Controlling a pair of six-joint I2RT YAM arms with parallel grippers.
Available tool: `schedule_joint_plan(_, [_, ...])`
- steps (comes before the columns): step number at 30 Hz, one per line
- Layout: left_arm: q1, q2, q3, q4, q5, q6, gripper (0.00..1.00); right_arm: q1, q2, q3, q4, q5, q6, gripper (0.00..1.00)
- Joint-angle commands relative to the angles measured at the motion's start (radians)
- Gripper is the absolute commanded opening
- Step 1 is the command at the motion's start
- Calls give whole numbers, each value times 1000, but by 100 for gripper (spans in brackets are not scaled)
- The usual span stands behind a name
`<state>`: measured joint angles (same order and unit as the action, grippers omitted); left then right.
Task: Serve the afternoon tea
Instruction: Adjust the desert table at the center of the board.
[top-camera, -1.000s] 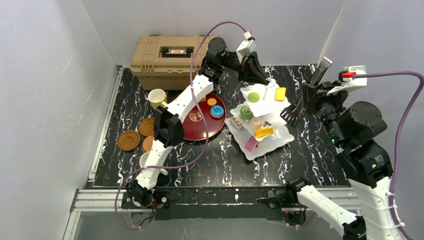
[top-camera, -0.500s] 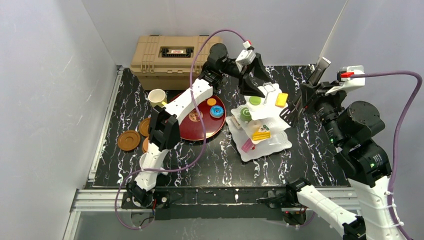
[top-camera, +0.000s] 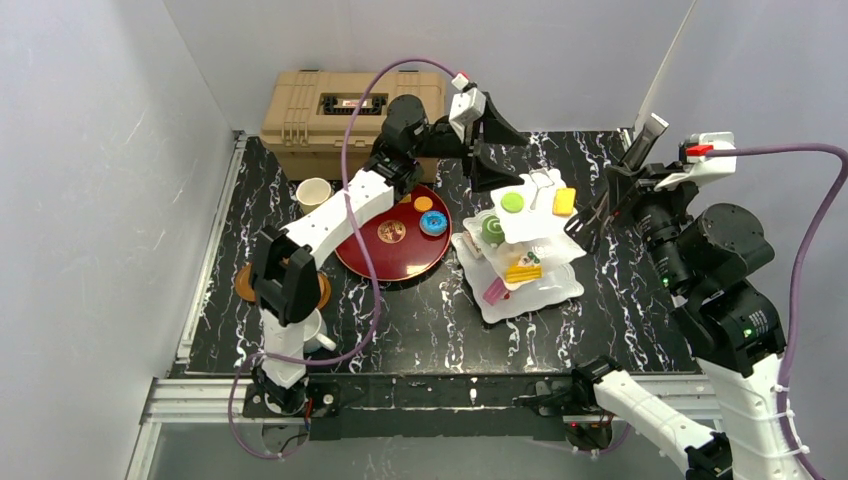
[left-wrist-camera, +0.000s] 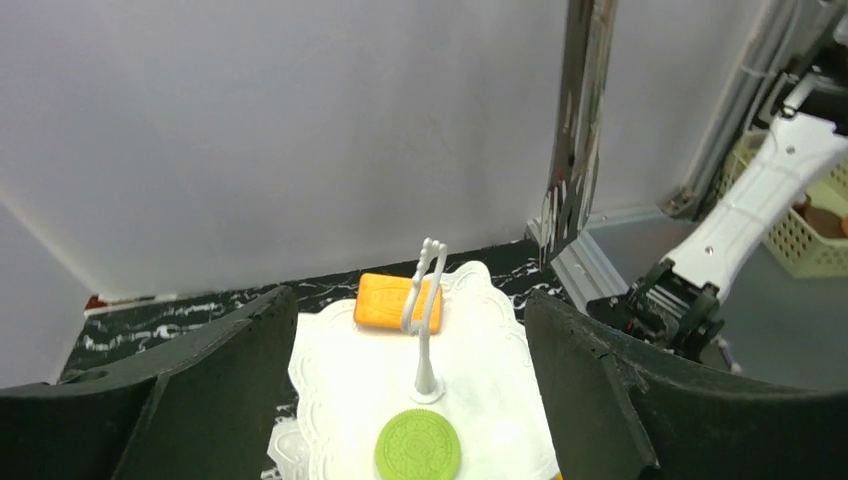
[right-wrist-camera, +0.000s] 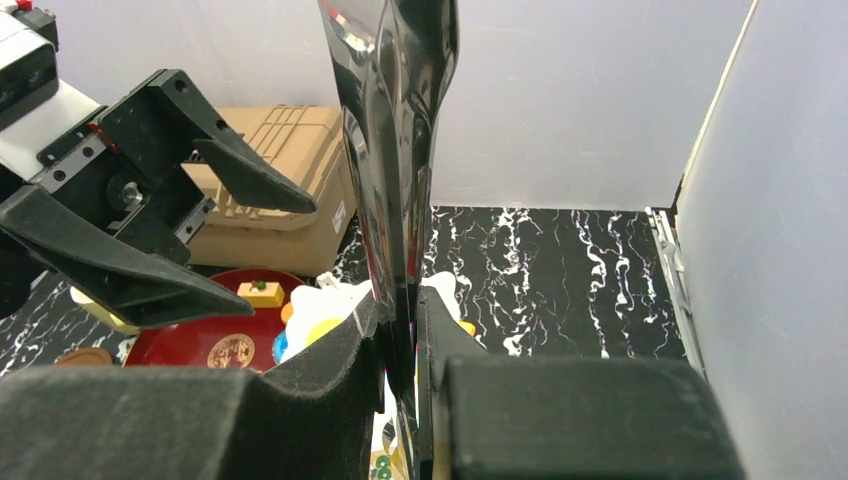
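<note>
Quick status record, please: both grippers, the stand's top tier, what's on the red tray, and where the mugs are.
left gripper: open, empty, just off the three-tier stand
right gripper: shut on shiny metal utensil
top tier: green sandwich cookie, orange biscuit
red tray: blue doughnut, small orange treat
mugs: pale-yellow mug by tan case, white mug near left arm's base

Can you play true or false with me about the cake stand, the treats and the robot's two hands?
1. The left gripper is open and holds nothing. True.
2. The green cookie lies on the red tray. False: it lies on the top tier of the stand, near the orange cake.
3. The right gripper is shut on a shiny metal tool. True.
4. The blue doughnut sits on the stand. False: it sits on the red tray.
</note>
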<state>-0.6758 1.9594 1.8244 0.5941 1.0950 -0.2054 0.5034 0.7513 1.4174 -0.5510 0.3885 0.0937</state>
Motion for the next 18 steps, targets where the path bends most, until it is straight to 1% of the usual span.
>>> schedule_joint_plan(1, [-3, -107, -98, -81, -205, -29, 80, -3, -13, 37, 48, 19, -15, 9])
schedule_joint_plan(5, [-50, -205, -198, -177, -307, 114, 82, -3, -13, 26, 48, 16, -18, 9])
schedule_joint_plan(9, [-117, -219, -180, -325, -466, 230, 83, -3, -23, 37, 56, -4, -17, 9])
schedule_joint_plan(12, [-152, -215, -174, -341, -560, 270, 82, -3, -31, 43, 53, -8, -15, 9])
schedule_joint_plan(15, [-172, -179, -132, -341, -572, 262, 80, -3, -43, 45, 49, -5, -15, 9])
schedule_joint_plan(17, [-171, -145, -84, -341, -555, 224, 76, -3, -46, 55, 39, -6, -17, 9])
schedule_joint_plan(18, [-167, -127, -60, -340, -525, 215, 73, -3, -47, 59, 36, -7, -17, 9])
